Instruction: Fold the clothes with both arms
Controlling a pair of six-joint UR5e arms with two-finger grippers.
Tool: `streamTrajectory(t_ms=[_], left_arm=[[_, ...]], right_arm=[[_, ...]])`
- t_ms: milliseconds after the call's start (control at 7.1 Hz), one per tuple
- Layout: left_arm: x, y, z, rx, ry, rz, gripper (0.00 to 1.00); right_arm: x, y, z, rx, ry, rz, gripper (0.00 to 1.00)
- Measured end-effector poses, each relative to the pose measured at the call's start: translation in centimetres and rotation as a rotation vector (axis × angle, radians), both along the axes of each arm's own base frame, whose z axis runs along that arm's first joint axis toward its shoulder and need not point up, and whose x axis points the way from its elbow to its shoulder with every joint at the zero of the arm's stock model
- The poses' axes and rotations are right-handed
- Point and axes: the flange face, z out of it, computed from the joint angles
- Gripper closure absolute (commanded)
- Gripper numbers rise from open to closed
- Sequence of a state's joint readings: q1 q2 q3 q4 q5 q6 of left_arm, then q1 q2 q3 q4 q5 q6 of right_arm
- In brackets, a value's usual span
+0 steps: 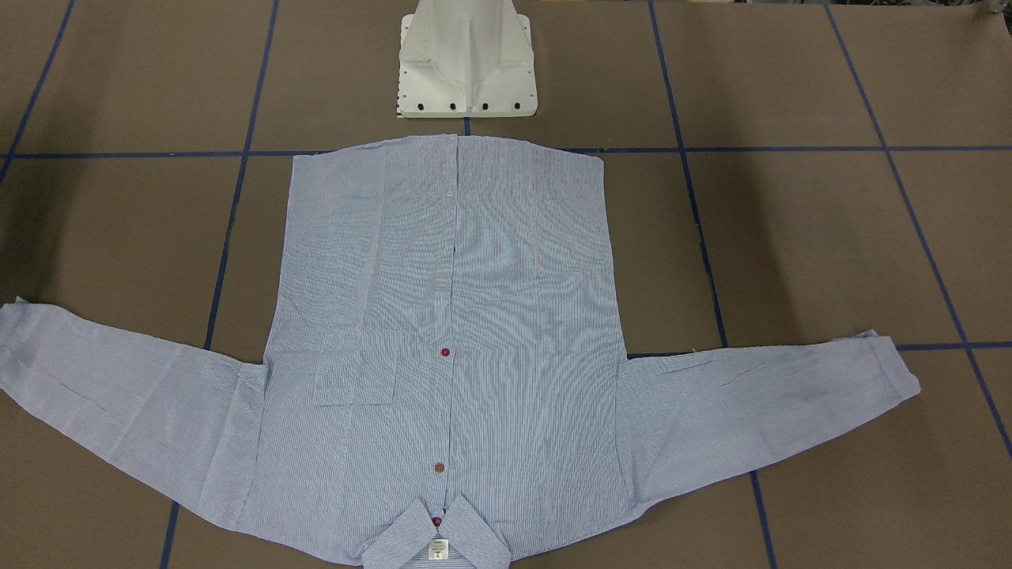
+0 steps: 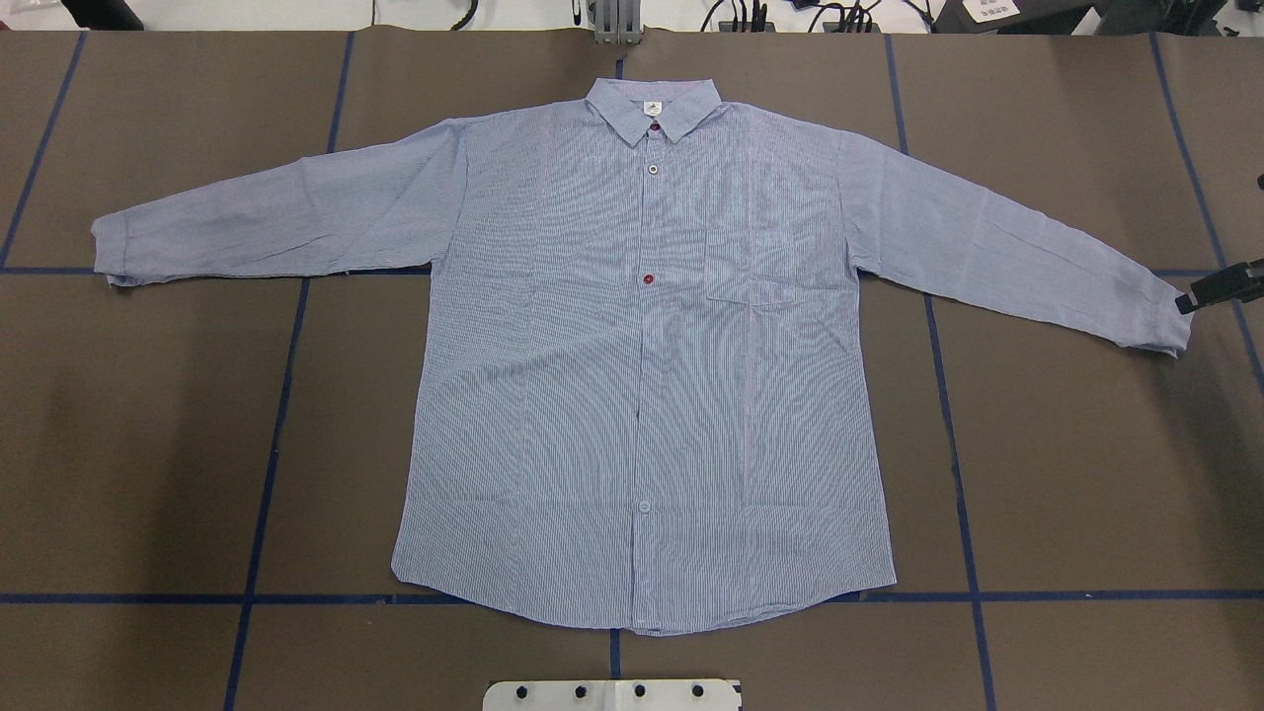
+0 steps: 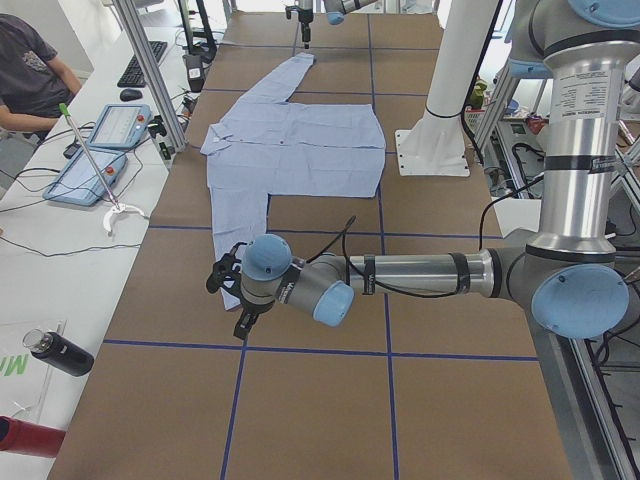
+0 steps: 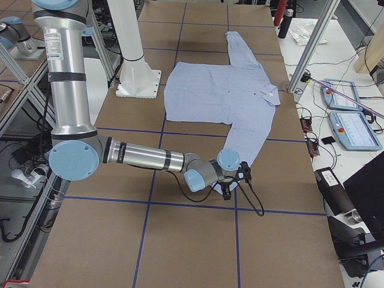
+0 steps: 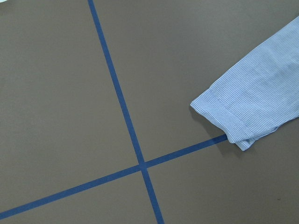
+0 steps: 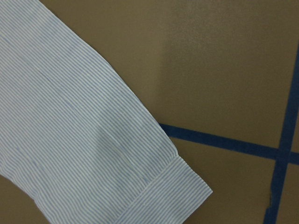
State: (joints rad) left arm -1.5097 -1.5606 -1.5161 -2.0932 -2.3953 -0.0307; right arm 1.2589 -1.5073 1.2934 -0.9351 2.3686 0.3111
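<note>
The light blue striped shirt lies flat, front up and buttoned, collar away from the robot's base, both sleeves spread out. My left gripper hangs over the end of the near sleeve in the exterior left view; its jaws cannot be made out. The left wrist view shows only that cuff on the table. My right gripper reaches in at the overhead view's right edge beside the other cuff; it is wide open. The right wrist view shows that cuff below it.
The white pedestal base stands just behind the shirt's hem. Blue tape lines cross the brown table. An operator sits beside tablets on the side desk, with a dark bottle nearer the camera.
</note>
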Motion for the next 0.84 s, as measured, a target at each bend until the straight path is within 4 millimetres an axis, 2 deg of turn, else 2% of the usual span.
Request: streamTrajectory(t_ms=[422, 704, 845], left_arm=[[0.1, 0.2, 0.0, 0.005, 0.005, 0.003, 0.0], [0.0, 0.2, -0.4, 0.01, 0.006, 0.002, 0.0], [0.0, 0.2, -0.5, 0.011, 0.006, 0.002, 0.0]], right_arm=[[-2.9, -0.1, 0.6, -0.012, 0.028, -0.037, 0.01], [-3.2, 0.3, 1.5, -0.027, 0.042, -0.043, 0.34], [-3.3, 0.3, 1.7, -0.037, 0.051, -0.044, 0.38]])
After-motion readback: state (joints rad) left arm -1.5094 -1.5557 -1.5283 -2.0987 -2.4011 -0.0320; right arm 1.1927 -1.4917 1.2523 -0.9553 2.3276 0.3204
